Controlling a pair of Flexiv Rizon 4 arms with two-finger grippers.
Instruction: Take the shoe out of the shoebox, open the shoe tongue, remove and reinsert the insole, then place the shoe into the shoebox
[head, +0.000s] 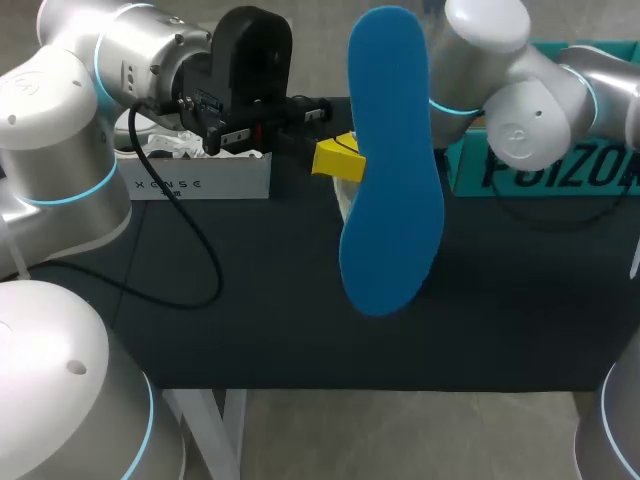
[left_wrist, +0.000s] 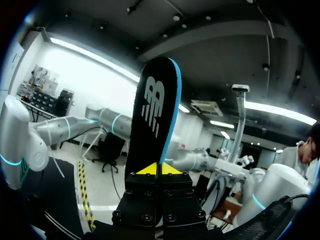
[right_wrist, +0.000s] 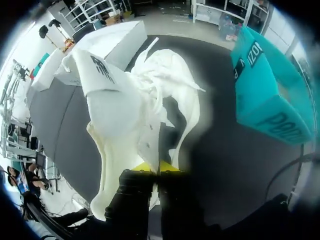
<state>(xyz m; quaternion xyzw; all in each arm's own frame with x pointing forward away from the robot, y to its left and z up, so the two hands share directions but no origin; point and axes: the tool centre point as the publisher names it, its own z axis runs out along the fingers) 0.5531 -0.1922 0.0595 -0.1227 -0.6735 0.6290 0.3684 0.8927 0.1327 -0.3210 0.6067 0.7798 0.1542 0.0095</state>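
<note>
My left gripper (left_wrist: 159, 169) is shut on the side edge of the insole (left_wrist: 152, 115), which stands up ahead of its fingers with the black printed face showing and a blue edge. From the head view the insole (head: 392, 160) shows its blue underside, raised above the table, with the left gripper's yellow tips (head: 338, 160) at its edge. The white shoe (right_wrist: 145, 110) lies on the dark table with its tongue pulled up and open. My right gripper (right_wrist: 159, 166) is shut on the shoe's rim. In the head view the insole hides that gripper and most of the shoe (head: 346, 203).
A white shoebox (head: 195, 183) holding crumpled paper stands at the back left, also seen beyond the shoe (right_wrist: 117, 40). A teal box (head: 540, 170) stands at the back right, beside the shoe (right_wrist: 265, 95). A black cable (head: 190, 250) loops over the table's left part.
</note>
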